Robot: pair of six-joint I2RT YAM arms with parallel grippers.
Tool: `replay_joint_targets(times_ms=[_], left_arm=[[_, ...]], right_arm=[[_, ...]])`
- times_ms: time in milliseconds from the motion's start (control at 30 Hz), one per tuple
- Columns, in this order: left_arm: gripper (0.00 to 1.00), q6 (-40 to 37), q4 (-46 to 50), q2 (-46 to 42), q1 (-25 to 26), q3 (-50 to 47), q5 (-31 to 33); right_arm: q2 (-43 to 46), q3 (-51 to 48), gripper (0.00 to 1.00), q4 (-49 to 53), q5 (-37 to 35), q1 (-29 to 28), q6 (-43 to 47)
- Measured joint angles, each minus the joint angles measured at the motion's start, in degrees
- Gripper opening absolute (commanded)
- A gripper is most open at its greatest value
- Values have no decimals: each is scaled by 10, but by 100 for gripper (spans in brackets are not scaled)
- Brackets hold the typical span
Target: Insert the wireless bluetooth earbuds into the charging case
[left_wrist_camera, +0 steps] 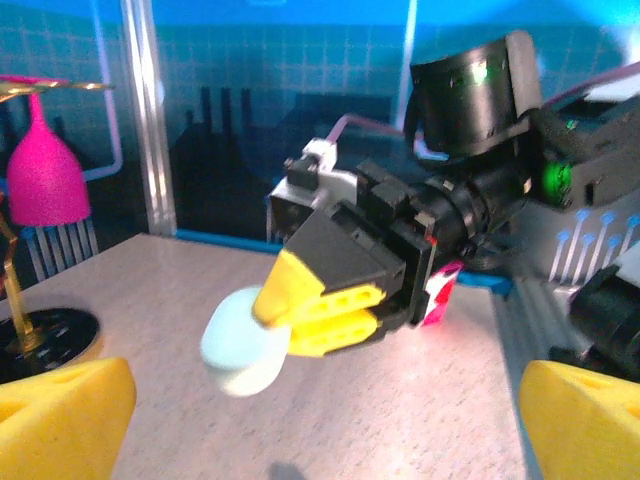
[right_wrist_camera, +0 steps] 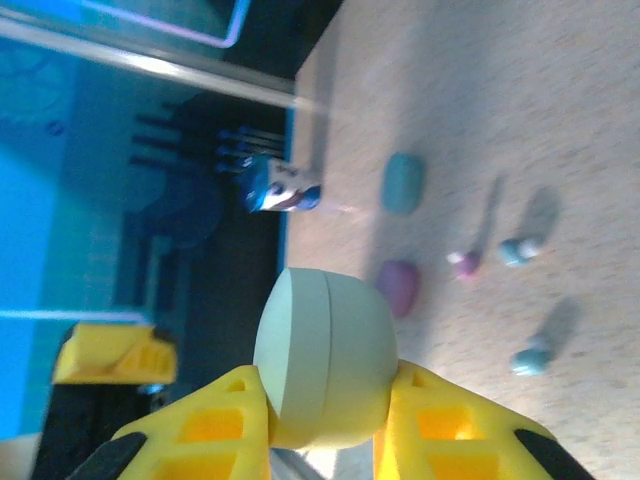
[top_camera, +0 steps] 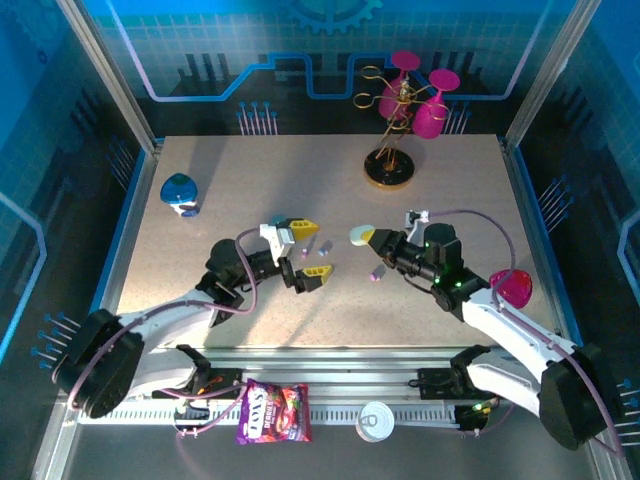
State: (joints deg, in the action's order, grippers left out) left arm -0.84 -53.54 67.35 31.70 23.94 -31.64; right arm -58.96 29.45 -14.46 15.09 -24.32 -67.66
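My right gripper point(right_wrist_camera: 325, 405) pinches the closed pale mint charging case point(right_wrist_camera: 325, 345) by its sides, while my left gripper point(top_camera: 312, 253) stands spread wide, holding nothing.

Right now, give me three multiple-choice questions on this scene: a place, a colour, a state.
1. Where is the round pale-mint plastic case? A on the table; B between the right hand's fingers; C atop the snack bag.
2. What colour are the plastic glasses on the gold wire rack? A pink; B green; C clear.
3. How is the left hand? A open; B shut on an earbud; C shut on a case.
B: yellow fingers clamp it. A: bright pink bowls. A: fingers wide apart.
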Motion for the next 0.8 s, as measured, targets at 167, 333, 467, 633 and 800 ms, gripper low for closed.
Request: replay_joint_targets(times_ms=[167,333,467,633,800], left_arm=[[99,-73,163,-40,15,15,60],[99,-103,230,-38,27,21,97],[99,-113,249,-32,34,23,115],[99,-113,255,-31,34,25,130],[99,-111,269,-30,34,33,150]], right_arm=[[-73,6,18,16,-28,52,57],[-205,47,18,10,-37,85,104],[-306,100,18,-14,-33,111,128],[-410,176,21,-38,-16,131,142],[-493,231,28,-49,16,148,144]])
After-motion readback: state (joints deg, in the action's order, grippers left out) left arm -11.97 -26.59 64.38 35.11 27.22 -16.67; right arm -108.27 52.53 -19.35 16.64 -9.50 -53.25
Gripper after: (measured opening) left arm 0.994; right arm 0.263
